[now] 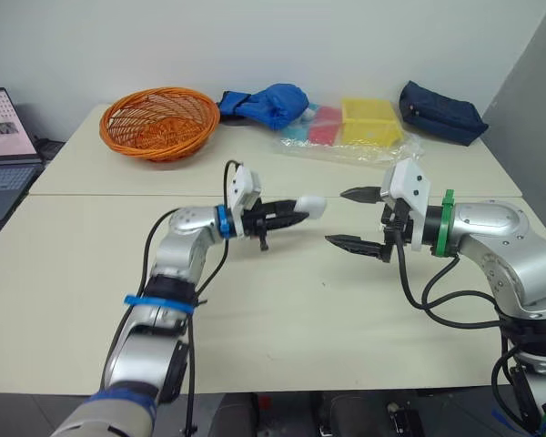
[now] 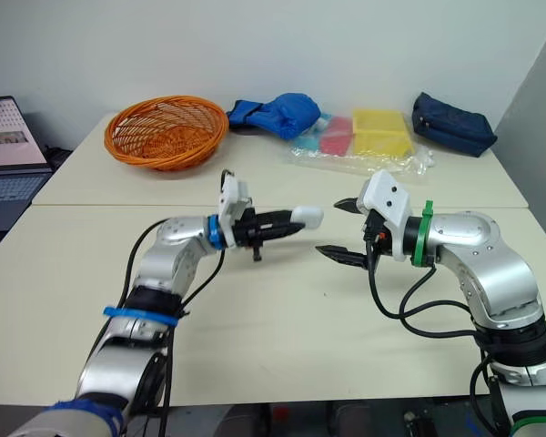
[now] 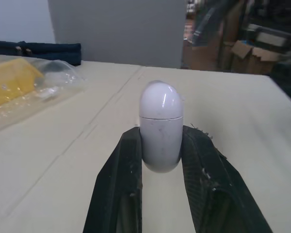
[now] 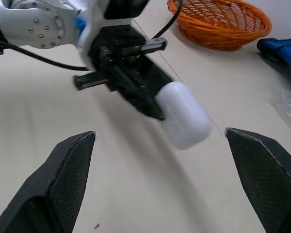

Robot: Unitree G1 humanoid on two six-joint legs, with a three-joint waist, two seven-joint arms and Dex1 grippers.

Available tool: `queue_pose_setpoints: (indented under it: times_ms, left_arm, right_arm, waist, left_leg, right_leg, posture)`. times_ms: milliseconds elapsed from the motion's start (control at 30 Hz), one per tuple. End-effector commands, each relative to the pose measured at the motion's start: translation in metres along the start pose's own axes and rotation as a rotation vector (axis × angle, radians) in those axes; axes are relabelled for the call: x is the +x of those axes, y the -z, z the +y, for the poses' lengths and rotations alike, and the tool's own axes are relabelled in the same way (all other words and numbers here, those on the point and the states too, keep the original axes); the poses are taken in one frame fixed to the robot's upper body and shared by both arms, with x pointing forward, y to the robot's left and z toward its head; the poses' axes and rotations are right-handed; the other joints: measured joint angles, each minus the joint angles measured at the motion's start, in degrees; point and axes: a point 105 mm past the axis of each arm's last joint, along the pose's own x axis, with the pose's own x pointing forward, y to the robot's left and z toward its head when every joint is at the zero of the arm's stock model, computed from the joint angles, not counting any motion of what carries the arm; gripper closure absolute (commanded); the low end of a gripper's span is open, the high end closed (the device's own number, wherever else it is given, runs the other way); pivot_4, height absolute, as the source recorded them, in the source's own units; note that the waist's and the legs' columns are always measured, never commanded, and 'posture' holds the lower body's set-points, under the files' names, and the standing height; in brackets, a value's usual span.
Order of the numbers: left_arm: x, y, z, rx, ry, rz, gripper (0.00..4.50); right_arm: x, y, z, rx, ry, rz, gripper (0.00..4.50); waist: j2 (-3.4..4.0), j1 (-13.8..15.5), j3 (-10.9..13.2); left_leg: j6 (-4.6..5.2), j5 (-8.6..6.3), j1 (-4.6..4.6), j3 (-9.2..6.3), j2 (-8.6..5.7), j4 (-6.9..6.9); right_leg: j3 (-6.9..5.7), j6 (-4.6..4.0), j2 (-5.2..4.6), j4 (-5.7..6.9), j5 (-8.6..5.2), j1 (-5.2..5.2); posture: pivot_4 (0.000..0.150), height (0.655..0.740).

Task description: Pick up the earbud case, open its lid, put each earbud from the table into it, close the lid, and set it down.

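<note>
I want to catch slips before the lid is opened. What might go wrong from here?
The left gripper pinches only the lower half of the smooth, rounded earbud case above the table; pushing the lid may twist it loose, and it might drop and roll. The right gripper stands wide open facing it; its tips could knock the case rather than catch the thin lid seam.

Both arms silver-shelled, loose black cables [image 1: 437, 309], small screws [image 4: 34, 22]. Left arm [image 1: 184, 238]: blue wrist ring [image 1: 222, 221], blue tape band [image 1: 159, 303]. Right arm [image 1: 496, 232]: green wrist ring [image 1: 447, 223]. White camera housings [image 1: 407, 185]. Fingers [image 4: 63, 179] black, cross-hatched.
</note>
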Motion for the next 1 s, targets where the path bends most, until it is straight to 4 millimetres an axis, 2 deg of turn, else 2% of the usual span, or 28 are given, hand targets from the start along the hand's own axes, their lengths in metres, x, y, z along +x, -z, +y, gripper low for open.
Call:
queue_pose_setpoints:
  times_ms: [33, 167, 567, 1000]
  left_arm:
    - [0.006, -0.017, -0.018, 0.082, 0.040, -0.100, 3.73]
    - [0.005, -0.014, -0.027, 0.086, 0.044, -0.111, 3.73]
    - [0.004, -0.017, -0.028, 0.081, 0.054, -0.103, 3.73]
    - [0.007, -0.016, -0.031, 0.084, 0.092, -0.091, 3.73]
  right_arm:
    - [0.002, -0.007, -0.008, -0.100, 0.013, -0.004, 0.02]
    - [0.008, -0.003, -0.016, -0.125, 0.023, 0.012, 0.02]
    - [0.013, -0.005, -0.016, -0.127, 0.003, 0.006, 0.02]
    - [0.006, -0.013, -0.027, -0.024, 0.066, -0.037, 0.02]
  waist:
    - [0.00, 0.09, 0.00]
    - [0.00, 0.10, 0.00]
    - [0.00, 0.15, 0.00]
    - [0.00, 0.16, 0.00]
  left_leg:
    - [-0.01, 0.00, 0.00, 0.06, 0.00, 0.03]
    - [0.03, 0.04, 0.04, 0.08, 0.00, 0.10]
    - [0.07, 0.07, 0.06, 0.11, 0.00, 0.05]
    - [0.07, 0.07, 0.05, 0.10, 0.00, 0.04]
  right_leg:
    - [-0.01, 0.01, 0.00, 0.00, 0.00, 0.00]
    - [0.02, 0.04, 0.00, 0.06, 0.04, 0.02]
    - [0.03, 0.04, 0.02, 0.05, 0.04, 0.01]
    - [0.02, 0.04, 0.01, 0.03, 0.04, 0.01]
  posture:
    - [0.150, 0.7400]
    - [0.150, 0.7400]
    - [0.150, 0.7400]
    - [0.150, 0.7400]
